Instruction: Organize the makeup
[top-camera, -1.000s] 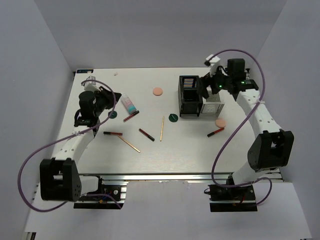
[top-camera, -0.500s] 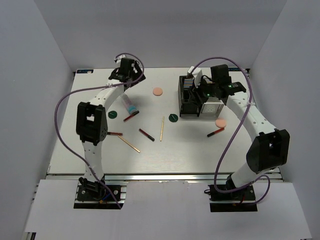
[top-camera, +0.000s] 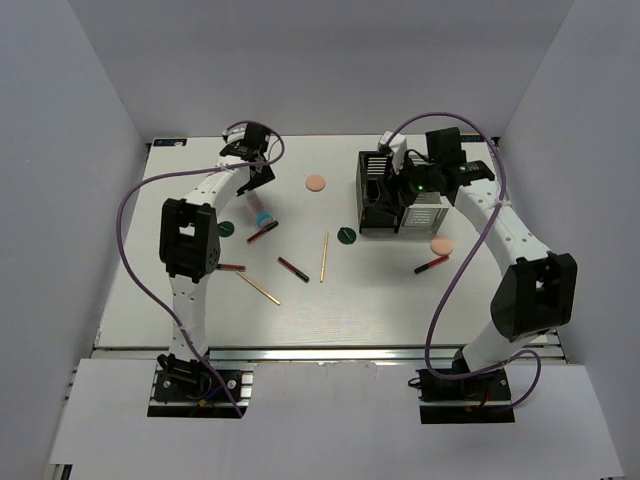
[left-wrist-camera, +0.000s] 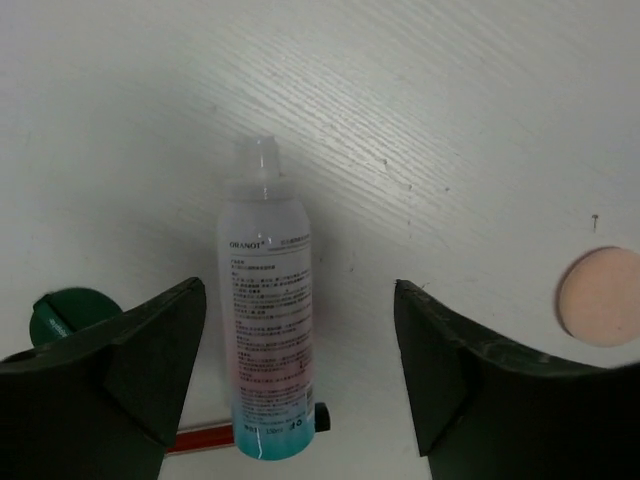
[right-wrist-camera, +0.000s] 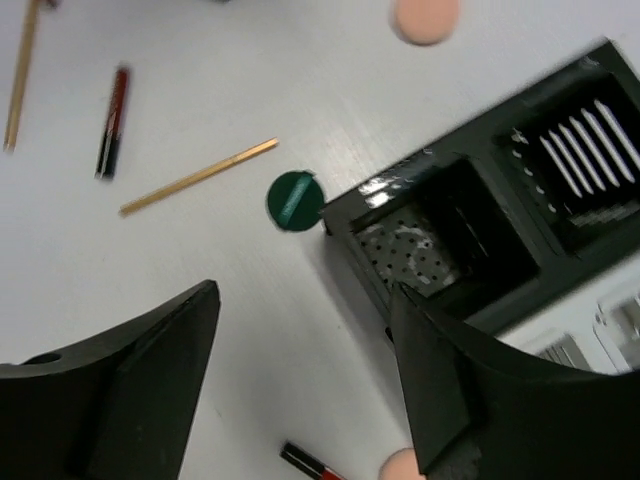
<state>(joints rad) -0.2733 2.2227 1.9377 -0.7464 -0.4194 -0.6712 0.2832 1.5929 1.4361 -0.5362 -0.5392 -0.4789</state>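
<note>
Makeup (top-camera: 293, 269) lies loose across the bench (top-camera: 380, 300), mostly in the left and middle of the overhead view. At upper left, the left end effector (left-wrist-camera: 298, 330) hangs over the white bottle (left-wrist-camera: 265, 340). Its fingers are spread to either side and touch nothing, which looks like a line-up for gripping the bottle across its width. The bottle lies flat, cap toward the top of the wrist view. A red pencil (left-wrist-camera: 205, 438) sits by its teal base, a green disc (left-wrist-camera: 65, 312) at lower left and a peach puff (left-wrist-camera: 598, 296) at the right edge. The label seems to read "ORANOT"; the finer print is illegible.

Across the middle lie a dark pencil (top-camera: 227, 267), two tan sticks (top-camera: 258, 287) and a second disc (top-camera: 346, 235), just beside the black organizer (top-camera: 381, 205). At upper right, the right end effector (right-wrist-camera: 302, 310) hovers by that organizer, fingers apart and empty. A white organizer (top-camera: 427, 212) stands against it, with another puff (top-camera: 440, 245) and pencil (top-camera: 431, 264) below.
</note>
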